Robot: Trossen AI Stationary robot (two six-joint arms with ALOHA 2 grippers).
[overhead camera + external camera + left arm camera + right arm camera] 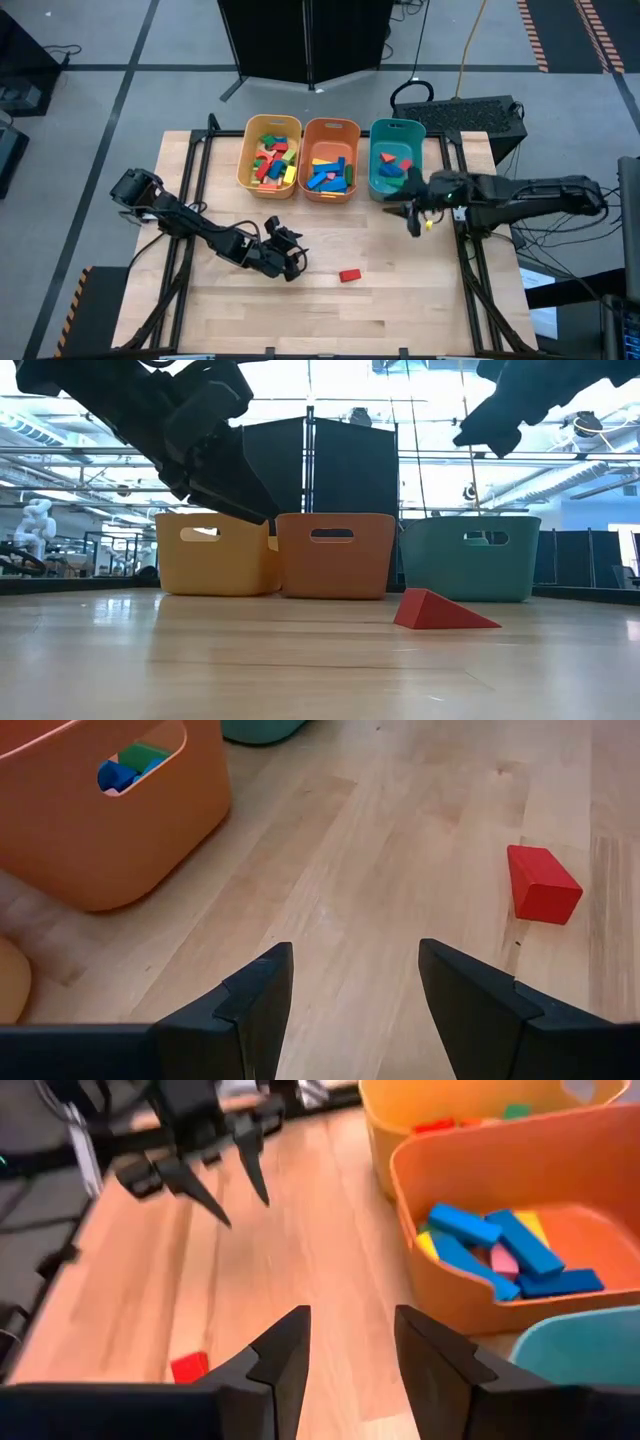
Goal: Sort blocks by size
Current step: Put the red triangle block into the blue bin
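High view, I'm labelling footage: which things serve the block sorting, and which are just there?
Job:
red block
sorted blocks
yellow bin, orange bin, teal bin
left hand
right hand

Just there:
keyboard
yellow cable

three bins stand side by side on the wooden table [420,300]: yellow bin [247,160], orange bin [305,160], teal bin [376,160].

Bare tabletop [400,290] around red block [349,275]

Both arms reach in low. The left tool [293,252] and right tool [411,221] have their fingers apart, holding nothing.
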